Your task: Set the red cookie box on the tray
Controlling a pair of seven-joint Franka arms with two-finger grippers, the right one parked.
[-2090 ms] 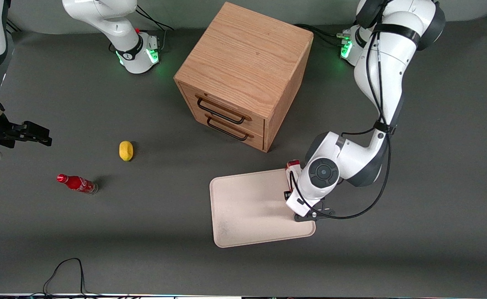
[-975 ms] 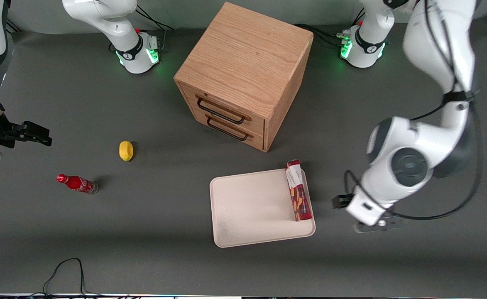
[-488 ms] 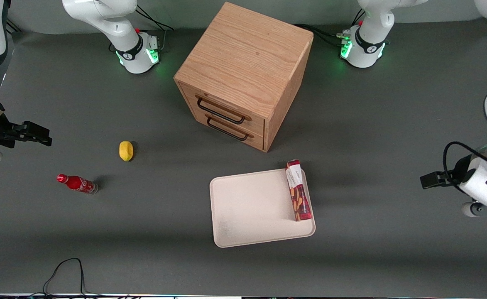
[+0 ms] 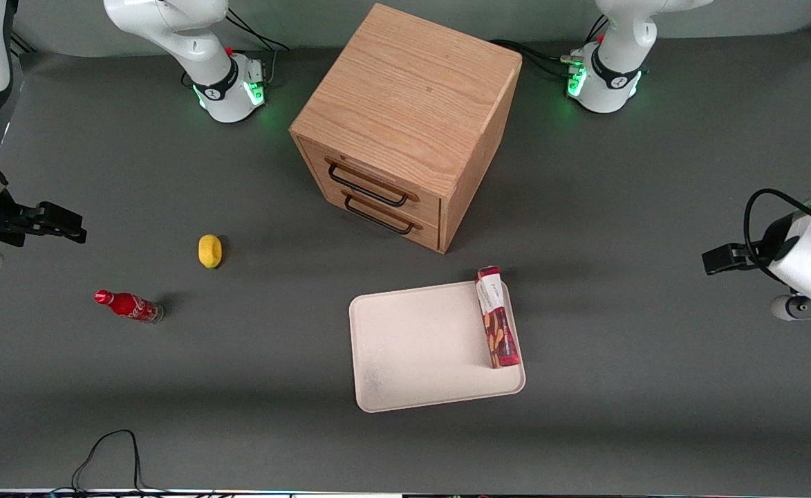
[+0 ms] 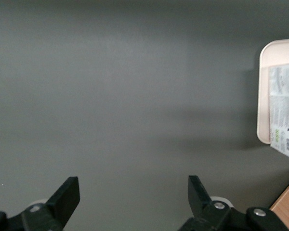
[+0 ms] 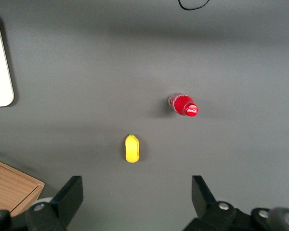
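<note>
The red cookie box (image 4: 496, 317) lies on the pale pinkish tray (image 4: 412, 346), along the tray's rim nearest the working arm's end of the table. In the left wrist view a strip of the box (image 5: 284, 110) and the tray's rim (image 5: 264, 96) show. My left gripper (image 5: 132, 185) is open, nothing between its fingers, with only grey table under it. The working arm's wrist (image 4: 806, 273) hangs well away from the tray, toward the working arm's end of the table.
A wooden two-drawer cabinet (image 4: 405, 117) stands farther from the front camera than the tray. A yellow fruit (image 4: 209, 250) and a small red soda bottle (image 4: 128, 306) lie toward the parked arm's end. A black cable (image 4: 111, 449) loops near the table's front edge.
The gripper, which was over the box at the tray, has pulled away toward the working arm's end of the table. The box stays lying on the tray.
</note>
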